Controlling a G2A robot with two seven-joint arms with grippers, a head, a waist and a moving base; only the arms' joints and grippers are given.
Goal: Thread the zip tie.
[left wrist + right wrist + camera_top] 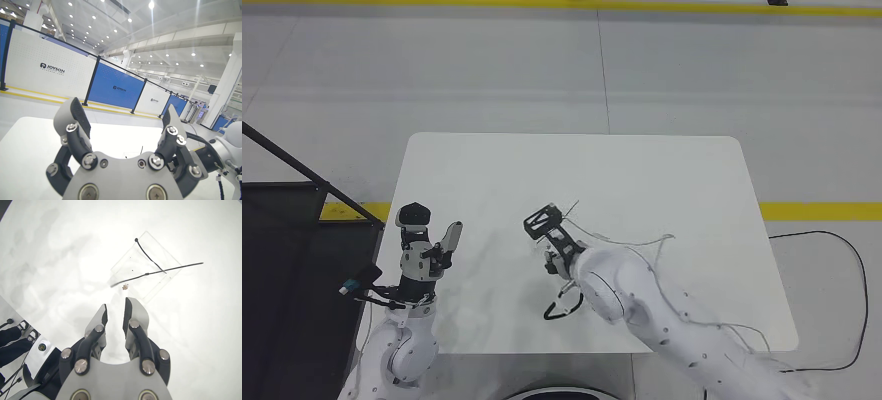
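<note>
On the white desk (642, 180), two thin black zip ties (162, 270) are threaded into one long line, crossed by a third on a clear plate (164, 255); left claw (123, 111) and right claw (116, 306) are spread apart, empty.

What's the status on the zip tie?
Left gripper open, empty. Right gripper open, empty, short of clear block. Two joined black zip ties crossed by a third on it. Small brown scrap at block's edge.

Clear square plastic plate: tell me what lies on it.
Two thin black zip ties, threaded into one long line, are crossed by a third on the clear square plastic plate, the line running past its edges. The white table shows through it, so nothing looks hidden; whether a tie passes through the plate is unclear.
</note>
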